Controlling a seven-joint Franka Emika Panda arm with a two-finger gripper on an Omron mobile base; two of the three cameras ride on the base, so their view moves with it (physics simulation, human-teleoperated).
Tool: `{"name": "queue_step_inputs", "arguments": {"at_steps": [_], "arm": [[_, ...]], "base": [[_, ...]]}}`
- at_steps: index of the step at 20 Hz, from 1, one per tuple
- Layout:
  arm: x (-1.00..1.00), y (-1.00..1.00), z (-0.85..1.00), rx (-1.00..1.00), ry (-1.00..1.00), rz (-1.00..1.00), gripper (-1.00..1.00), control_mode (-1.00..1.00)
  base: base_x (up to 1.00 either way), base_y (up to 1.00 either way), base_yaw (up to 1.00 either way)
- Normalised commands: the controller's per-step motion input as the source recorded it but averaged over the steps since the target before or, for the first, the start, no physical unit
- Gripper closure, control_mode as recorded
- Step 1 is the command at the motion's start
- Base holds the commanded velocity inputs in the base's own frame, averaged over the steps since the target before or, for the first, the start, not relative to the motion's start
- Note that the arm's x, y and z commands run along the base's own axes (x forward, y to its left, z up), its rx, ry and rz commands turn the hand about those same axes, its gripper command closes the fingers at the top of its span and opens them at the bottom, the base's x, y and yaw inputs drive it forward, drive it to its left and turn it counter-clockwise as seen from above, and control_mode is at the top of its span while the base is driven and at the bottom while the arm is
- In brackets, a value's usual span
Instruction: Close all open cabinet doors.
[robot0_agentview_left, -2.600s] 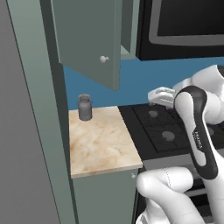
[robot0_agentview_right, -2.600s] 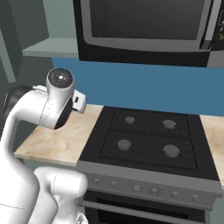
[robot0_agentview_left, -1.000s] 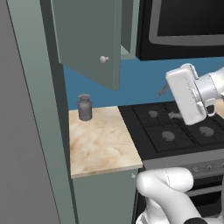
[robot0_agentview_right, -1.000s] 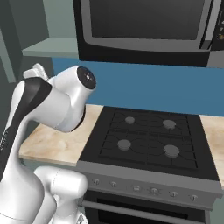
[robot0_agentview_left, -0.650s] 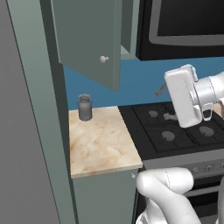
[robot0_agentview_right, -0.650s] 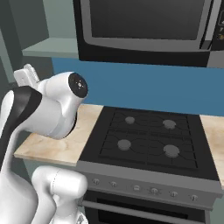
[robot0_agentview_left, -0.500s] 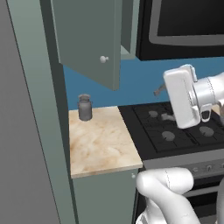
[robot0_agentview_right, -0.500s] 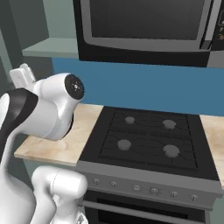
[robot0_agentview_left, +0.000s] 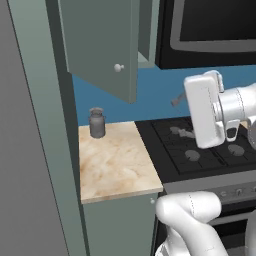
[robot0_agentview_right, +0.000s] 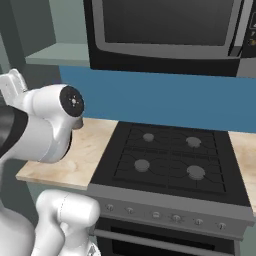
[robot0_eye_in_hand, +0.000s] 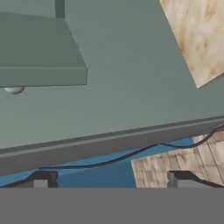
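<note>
The cabinet door (robot0_agentview_left: 102, 47) hangs open above the table (robot0_agentview_left: 117, 167), at the upper left of the left base view. It is swung out toward the near side, and its round knob (robot0_agentview_left: 118, 67) sits close to its lower right edge. Behind the door, the edge of the cabinet (robot0_agentview_left: 148, 34) shows beside the black microwave (robot0_agentview_left: 212, 30). In the hand view the door (robot0_eye_in_hand: 39, 50) appears at the upper left with the knob (robot0_eye_in_hand: 13, 90) just under its edge, and the tall grey-green panel (robot0_eye_in_hand: 131, 83) fills the area behind it.

The arm is raised over the stove (robot0_agentview_left: 200, 150), and its hand points to the left, toward the blue wall (robot0_agentview_left: 155, 95) under the cabinet. The gripper (robot0_eye_in_hand: 109, 179) shows two dark tips at the bottom of the hand view; they stand well apart and hold nothing. It is not touching the door.

A small grey jar (robot0_agentview_left: 97, 122) stands on the far left part of the table, under the open door. In the right base view the stove (robot0_agentview_right: 170, 160) has four burners, and the microwave (robot0_agentview_right: 165, 32) hangs above it.
</note>
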Motion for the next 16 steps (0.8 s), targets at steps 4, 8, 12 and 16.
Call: {"name": "queue_step_inputs", "arguments": {"at_steps": [4, 8, 12, 16], "arm": [[-0.13, 0.15, 0.16, 0.01, 0.0, 0.0, -1.0, -1.0], [-0.11, 0.17, 0.14, 0.0, 0.0, 0.0, -1.0, -1.0], [-0.14, 0.16, 0.11, 0.0, 0.0, 0.0, -1.0, -1.0], [-0.08, 0.18, 0.1, 0.0, 0.0, 0.0, -1.0, -1.0]], "base": [[0.0, 0.0, 0.0], [0.0, 0.0, 0.0], [0.0, 0.0, 0.0], [0.0, 0.0, 0.0]]}}
